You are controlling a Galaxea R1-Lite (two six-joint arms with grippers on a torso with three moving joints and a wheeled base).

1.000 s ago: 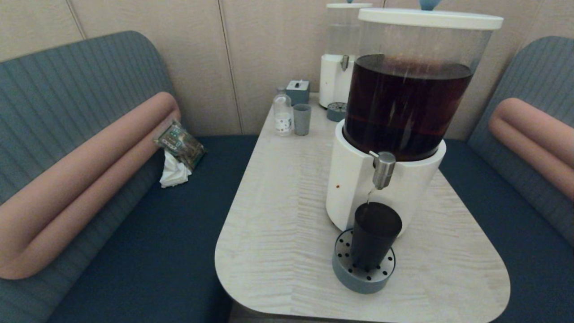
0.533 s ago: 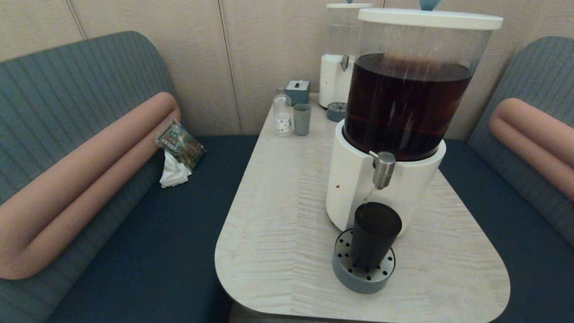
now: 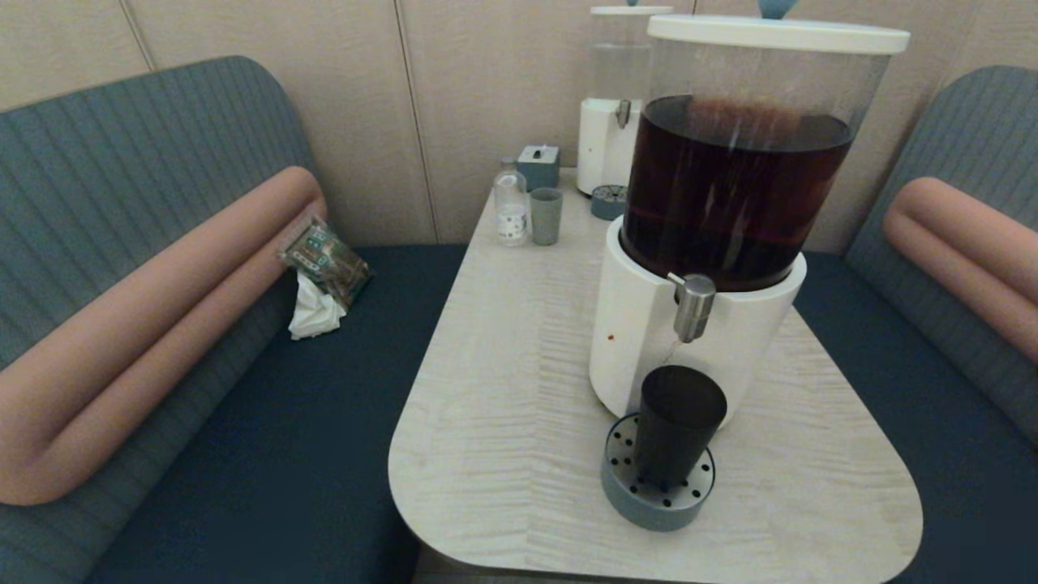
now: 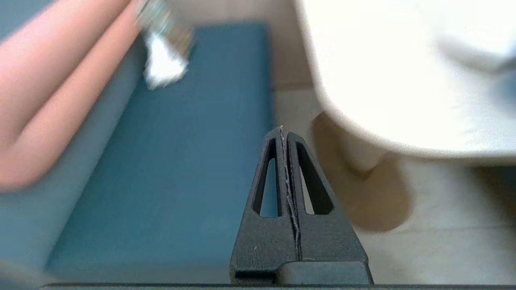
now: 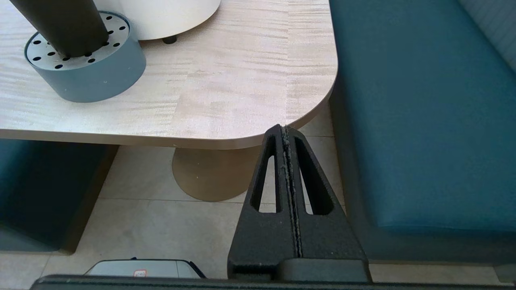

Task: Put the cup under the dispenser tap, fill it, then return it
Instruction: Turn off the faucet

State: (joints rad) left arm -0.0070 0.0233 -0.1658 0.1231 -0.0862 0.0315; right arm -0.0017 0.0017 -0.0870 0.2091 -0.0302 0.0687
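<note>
The dark cup (image 3: pixel 677 426) stands upright on the round grey drip tray (image 3: pixel 657 496), right below the steel dispenser tap (image 3: pixel 693 307) of the big white-based dispenser (image 3: pixel 641 341) holding dark brown liquid. The right wrist view shows the cup (image 5: pixel 60 24) on the tray (image 5: pixel 86 76) too. No gripper touches the cup. My left gripper (image 4: pixel 281 129) is shut and empty, low beside the table's left side, over the blue bench. My right gripper (image 5: pixel 284 128) is shut and empty, below the table's near right corner. Neither arm shows in the head view.
At the table's back stand a smaller white dispenser (image 3: pixel 604 146), a pale grey-green cup (image 3: pixel 546 216), a clear bottle (image 3: pixel 511 207) and a small box (image 3: pixel 539 166). A packet and tissue (image 3: pixel 324 268) lie on the left bench. The table's pedestal (image 5: pixel 209 173) is under the top.
The thin trickle from the tap into the cup has faded to almost nothing. The cup has not moved.
</note>
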